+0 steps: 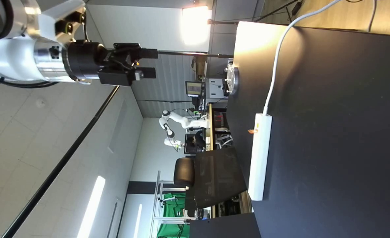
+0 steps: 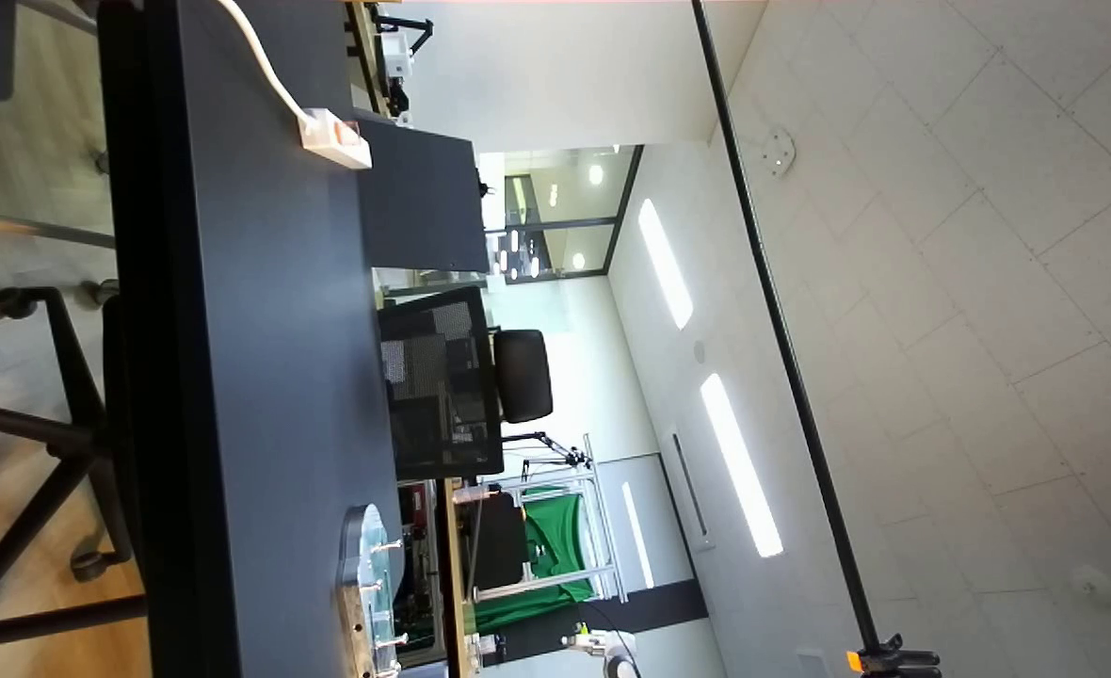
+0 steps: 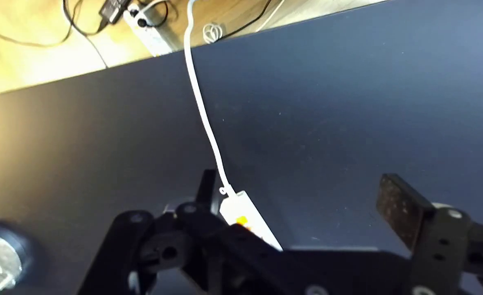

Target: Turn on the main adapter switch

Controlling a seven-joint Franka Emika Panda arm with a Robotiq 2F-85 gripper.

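One gripper (image 1: 156, 63), two fingers (image 3: 401, 209) spread wide, hangs above one dark table (image 1: 330, 132) bearing one white power strip (image 1: 260, 157).

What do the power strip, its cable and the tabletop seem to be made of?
Power strip: likely hard plastic, smooth white, by its even, straight-edged shell.
Cable: probably flexible plastic or rubber sheathing, smooth white, by its gentle bend.
Tabletop: perhaps laminate or painted board, dark satin, by its soft, blurred glare; which, unclear.
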